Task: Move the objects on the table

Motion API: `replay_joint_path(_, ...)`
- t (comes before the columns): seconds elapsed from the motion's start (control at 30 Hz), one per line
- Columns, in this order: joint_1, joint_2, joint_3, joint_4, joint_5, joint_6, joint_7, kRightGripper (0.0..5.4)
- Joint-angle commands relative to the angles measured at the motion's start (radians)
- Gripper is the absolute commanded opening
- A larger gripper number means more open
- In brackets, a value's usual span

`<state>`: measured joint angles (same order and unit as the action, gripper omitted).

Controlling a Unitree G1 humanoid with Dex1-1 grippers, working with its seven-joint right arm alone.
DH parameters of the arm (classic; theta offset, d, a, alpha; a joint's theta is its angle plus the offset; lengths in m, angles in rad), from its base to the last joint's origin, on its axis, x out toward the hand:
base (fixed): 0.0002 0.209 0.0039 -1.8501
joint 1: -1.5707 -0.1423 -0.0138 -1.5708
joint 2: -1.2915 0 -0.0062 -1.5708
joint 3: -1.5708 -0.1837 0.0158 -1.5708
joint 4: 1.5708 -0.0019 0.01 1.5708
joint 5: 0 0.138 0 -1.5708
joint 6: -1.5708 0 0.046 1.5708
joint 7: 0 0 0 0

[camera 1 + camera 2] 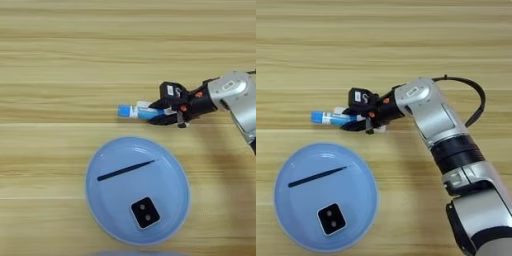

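Fingers of my right hand (358, 122) are pinched on the blue-and-white oblong tube (134, 111), one black finger above it and one below, gripping near one end while the blue cap end pokes out free toward my left. The tube lies level, just beyond the far rim of the large round light-blue plate (172, 200), and I can't tell whether it rests on the pale wooden counter (60, 55) or is lifted a hair off it.

What worries me is that grip. I hold the tube near one end, so most of its length hangs out past my fingers; if I swing it quickly, it may pivot in the pinch or slide out, and being round (or nearly so) it would probably roll away across the counter. If I carry it low toward the plate, the free blue end might catch the rim and be knocked askew, or nudge the plate itself.

The plate holds two things already: a thin black stick (126, 170) lying slantwise across its middle, and a black white-edged square block with two dots (145, 212) nearer me, apart from the stick. A careless drop into the plate might strike the stick and flick it out.
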<state>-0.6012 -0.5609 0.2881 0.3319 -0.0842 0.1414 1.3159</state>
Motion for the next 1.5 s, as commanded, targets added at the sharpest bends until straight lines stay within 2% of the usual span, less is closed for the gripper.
replay_joint_path(0.03,-0.076,-0.039,-0.039,-0.014,0.009,-0.029,-0.036,1.40)
replay_joint_path(0.5,-0.004,-0.055,-0.009,0.066,-0.034,-0.067,-0.039,1.40)
replay_joint_path(0.97,0.010,-0.053,-0.003,0.145,-0.071,-0.109,-0.055,1.40)
replay_joint_path(1.1,0.007,-0.051,-0.001,0.155,-0.077,-0.112,-0.057,2.22)
replay_joint_path(1.27,0.001,-0.048,-0.007,0.146,-0.069,-0.107,-0.057,2.91)
replay_joint_path(1.5,-0.019,-0.042,-0.046,0.004,-0.010,-0.050,-0.036,3.88)
